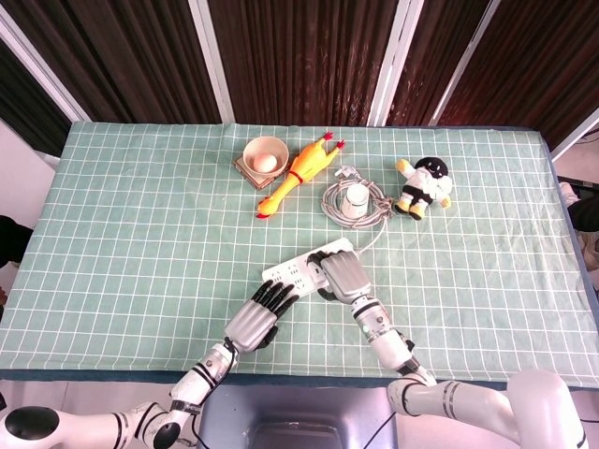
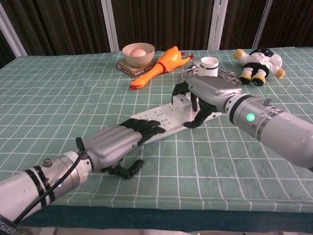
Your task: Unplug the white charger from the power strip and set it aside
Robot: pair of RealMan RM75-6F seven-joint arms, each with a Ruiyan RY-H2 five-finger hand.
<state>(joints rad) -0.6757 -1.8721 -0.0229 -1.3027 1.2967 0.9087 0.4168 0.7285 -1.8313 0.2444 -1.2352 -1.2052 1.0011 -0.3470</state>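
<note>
Power strip (image 2: 159, 119): white, lying at an angle on the green checked tablecloth (image 1: 140, 215), near the front middle of the table

White charger (image 2: 182, 104): sitting plugged into the right-hand end of the power strip, standing upright from its top face; in the head view it is partly hidden beneath the right hand

Right hand (image 2: 208, 93): arching over the charger, dark fingers (image 2: 182, 89) curling down on its far side and the thumb reaching in from the near side, so the hand is closing around the charger; whether the pads are pressing on it cannot be told for certain

Left hand (image 2: 115, 142): resting palm-down at the strip's near-left end, fingers (image 2: 146, 128) lying extended and close together on top of the strip, grasping nothing, thumb tucked underneath toward the cloth

Background items, all well apart from the strip:
- bowl (image 1: 264, 152) holding an egg (image 1: 267, 163), sitting on a book
- yellow rubber chicken (image 1: 298, 172) lying just beside the bowl
- white cup (image 1: 356, 199) standing inside a coil of cable (image 1: 374, 206)
- plush doll (image 1: 423, 187) lying to the right of the cup
</note>
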